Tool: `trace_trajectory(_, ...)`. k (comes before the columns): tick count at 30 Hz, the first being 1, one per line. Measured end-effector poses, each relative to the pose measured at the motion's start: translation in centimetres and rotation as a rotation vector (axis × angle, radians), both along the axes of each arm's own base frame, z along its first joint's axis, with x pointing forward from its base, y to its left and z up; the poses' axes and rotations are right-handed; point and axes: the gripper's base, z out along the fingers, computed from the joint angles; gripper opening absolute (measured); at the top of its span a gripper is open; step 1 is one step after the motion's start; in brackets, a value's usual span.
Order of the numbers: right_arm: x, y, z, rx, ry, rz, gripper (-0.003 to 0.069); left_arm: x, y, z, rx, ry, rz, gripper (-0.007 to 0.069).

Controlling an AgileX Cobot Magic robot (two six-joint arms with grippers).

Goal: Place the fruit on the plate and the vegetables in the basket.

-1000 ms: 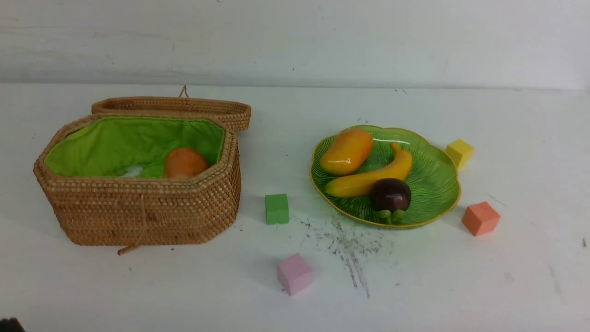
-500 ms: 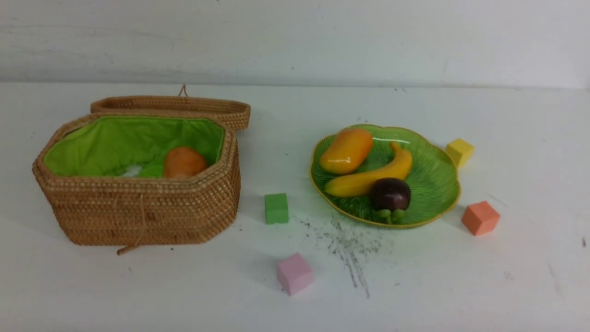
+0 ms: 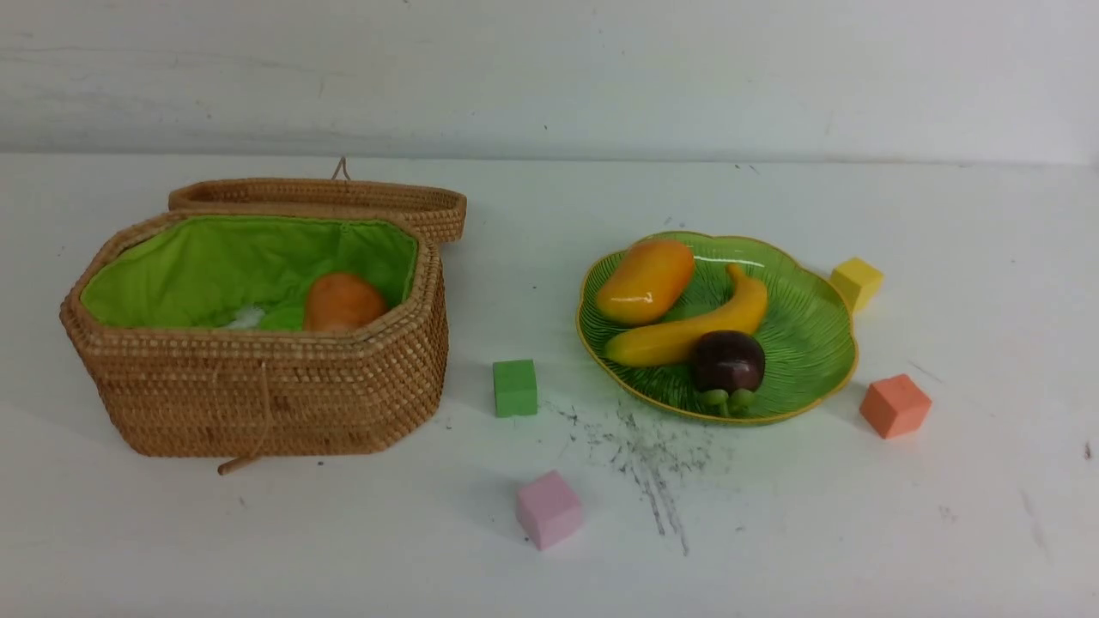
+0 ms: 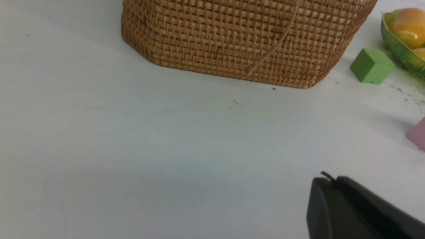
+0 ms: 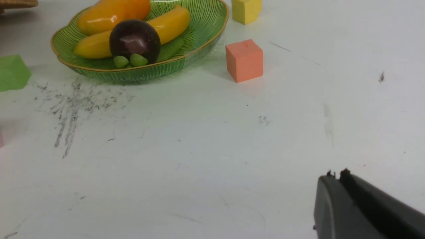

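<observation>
Neither arm shows in the front view. Each wrist view catches only a dark sliver of its own claw: the left claw (image 4: 362, 209) low over bare worktop (image 3: 859, 532) short of the basket's near wall, the right claw (image 5: 365, 209) low over the worktop on the near side of the plate. In each, the dark pieces seem to lie tight together with nothing between them, but so little shows that I cannot tell whether either is wide or narrow.

The wicker basket (image 3: 266, 403) sits at about nine o'clock on the worktop, its lid (image 3: 326, 196) thrown back behind it and its string loop (image 3: 262, 421) hanging down the front wall. Inside, against the green lining (image 3: 215, 266), the orange-red tomato ball (image 3: 343, 302) rests toward the three o'clock end; beside it a scrap of white (image 3: 247, 318) and a bit of lighter green peep above the rim, too hidden to name.

The green plate (image 3: 807, 343) lies at about three o'clock. On it the mango (image 3: 646, 281) sits at eleven o'clock, the banana (image 3: 691, 333) runs across the middle touching it, and the mangosteen (image 3: 728, 362) sits at six o'clock against the banana, calyx toward the near rim.

Loose cubes lie round about: a green cube (image 3: 515, 388) between basket and plate, a pink cube (image 3: 549, 509) nearer the robot, a yellow cube (image 3: 856, 282) just beside the plate at two o'clock, an orange cube (image 3: 895, 406) near its four o'clock edge
</observation>
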Motion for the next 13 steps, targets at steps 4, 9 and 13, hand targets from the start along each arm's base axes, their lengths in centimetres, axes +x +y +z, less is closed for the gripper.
trace_trajectory(4, 0.00, 0.00, 0.00, 0.000, 0.000, 0.000, 0.0034, 0.00, 0.00, 0.00, 0.000, 0.000, 0.000, -0.0013)
trace_trajectory(9, 0.00, 0.00, 0.00, 0.000, 0.000, 0.000, 0.0034, 0.00, 0.00, 0.00, 0.000, 0.000, 0.000, -0.0013)
trace_trajectory(13, 0.00, 0.00, 0.00, 0.001, 0.000, 0.000, 0.0037, 0.00, 0.00, 0.00, 0.000, 0.000, 0.000, -0.0013)
